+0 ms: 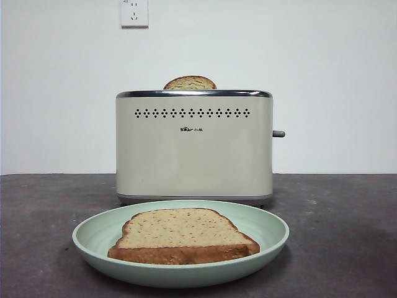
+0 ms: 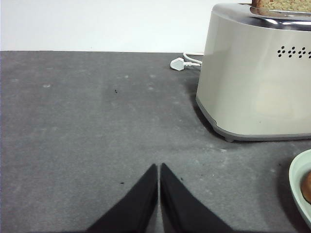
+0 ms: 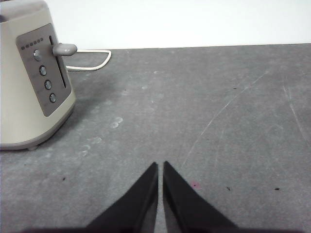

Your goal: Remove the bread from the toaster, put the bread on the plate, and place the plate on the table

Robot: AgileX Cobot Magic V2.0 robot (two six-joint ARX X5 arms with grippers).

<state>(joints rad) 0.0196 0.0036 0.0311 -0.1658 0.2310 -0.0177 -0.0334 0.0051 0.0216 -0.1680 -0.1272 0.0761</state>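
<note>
In the front view the cream toaster stands on the dark grey tabletop, its grey lever sticking out on the right, and the domed top of a second slice pokes up from its slot. Just in front of it, nearer the camera, the pale green plate sits flat on the tabletop with the bread lying flat in it, crust edge toward the camera. A wall socket shows high on the white wall; neither arm appears here. In the left wrist view the left claw is held low over bare tabletop, pointing forward, its two black jaws pressed together and holding nothing; the toaster is well apart from it, a white plug and cord lie behind, and the plate's rim shows at the edge. In the right wrist view the right claw takes the same low, level pose, jaws closed on nothing, with the toaster's lever end and its buttons well apart from it.
</note>
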